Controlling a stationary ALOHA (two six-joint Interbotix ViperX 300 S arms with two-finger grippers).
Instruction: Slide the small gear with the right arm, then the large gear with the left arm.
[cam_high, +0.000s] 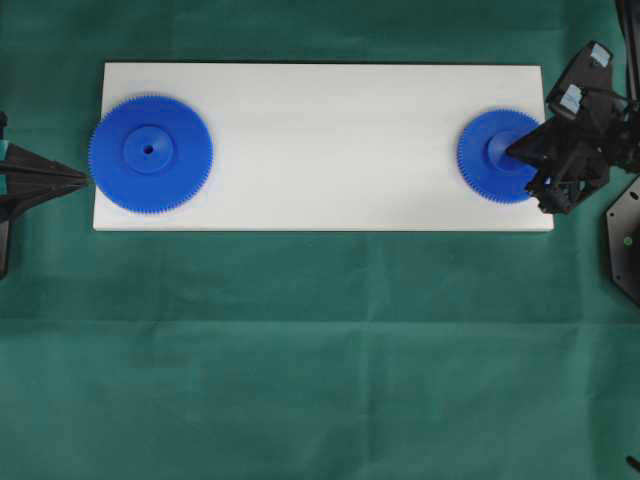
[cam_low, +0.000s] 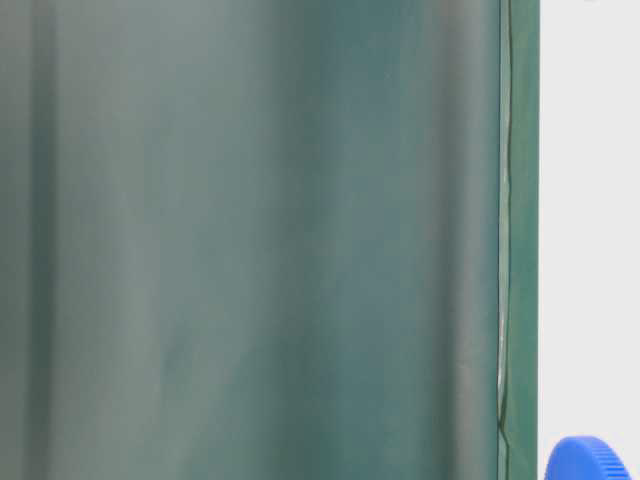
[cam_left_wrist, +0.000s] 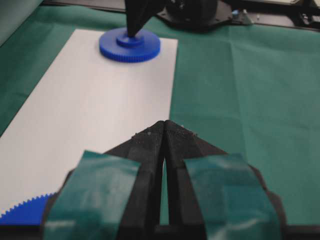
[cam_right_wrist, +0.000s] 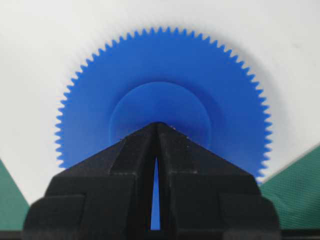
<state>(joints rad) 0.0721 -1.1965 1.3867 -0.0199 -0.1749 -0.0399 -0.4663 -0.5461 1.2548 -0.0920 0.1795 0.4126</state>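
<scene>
While left end effector (cam_high: 85, 180) sits closed beside large gear (cam_high: 150, 153), right end effector (cam_high: 510, 152), closed, empty, tip on small gear (cam_high: 490, 160) hub.

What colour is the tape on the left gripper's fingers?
Teal green, on both fingers of the left gripper; clearest in the left wrist view.

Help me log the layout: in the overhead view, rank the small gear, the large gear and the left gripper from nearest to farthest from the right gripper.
1. The small gear, at the board's right end; the right gripper has its tip on the hub.
2. The large gear, at the board's left end.
3. The left gripper, just beyond the large gear, off the board's left edge.
</scene>
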